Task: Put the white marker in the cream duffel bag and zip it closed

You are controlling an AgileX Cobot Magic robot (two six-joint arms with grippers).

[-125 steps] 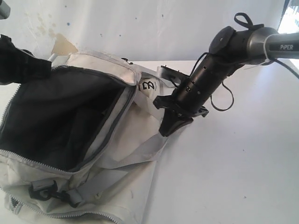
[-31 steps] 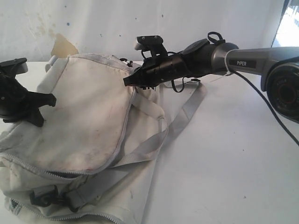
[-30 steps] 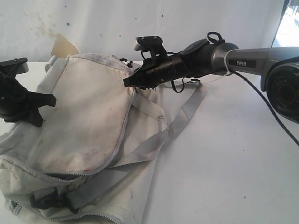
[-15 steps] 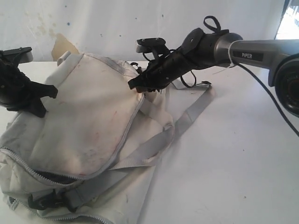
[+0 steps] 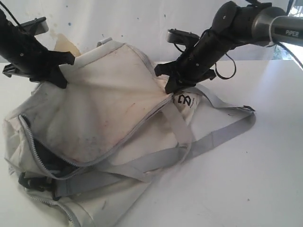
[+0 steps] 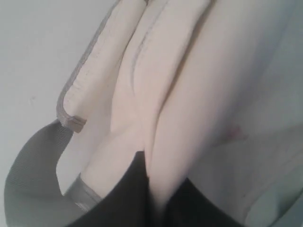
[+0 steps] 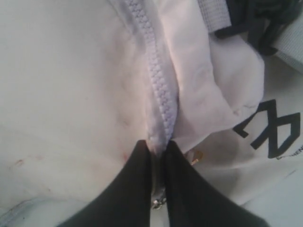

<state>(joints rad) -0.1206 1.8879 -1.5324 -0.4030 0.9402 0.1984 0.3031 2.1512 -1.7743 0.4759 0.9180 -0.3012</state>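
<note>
There it was: the cream duffel bag [image 5: 109, 109] lay slumped on the white table [image 5: 246, 179], w/ both arms on it. L gripper [image 5: 60, 79] was up at the bag's far-left corner, jaws together and pinched on a fold of cream fabric. Wrist cam confirmed it: dark fingers [image 6: 128, 198] squeezed that fold tight, w/ a grey strap [image 6: 28, 179] curling just beside.

R gripper [image 5: 169, 88] came in from the right, tips down on the bag's top edge near the black logo [image 5: 185, 100]. Up close its jaws were clamped on the grey zipper line [image 7: 161, 94]. The teeth ran straight into the pinch, and a small metal bit [image 7: 158, 203] showed btwn the fingers.

Fabric btwn the two grippers was pulled up off the table, stained pinkish in spots. Zipper looked meshed near the R gripper, but at the near-left end it gaped, w/ dark lining [image 5: 45, 158] showing. Black buckle [image 5: 33, 182] sat just below that gap. A long grey strap [image 5: 227, 132] looped out to the right across the table.

White marker: hidden in every view, so couldn't tell where it was.
</note>
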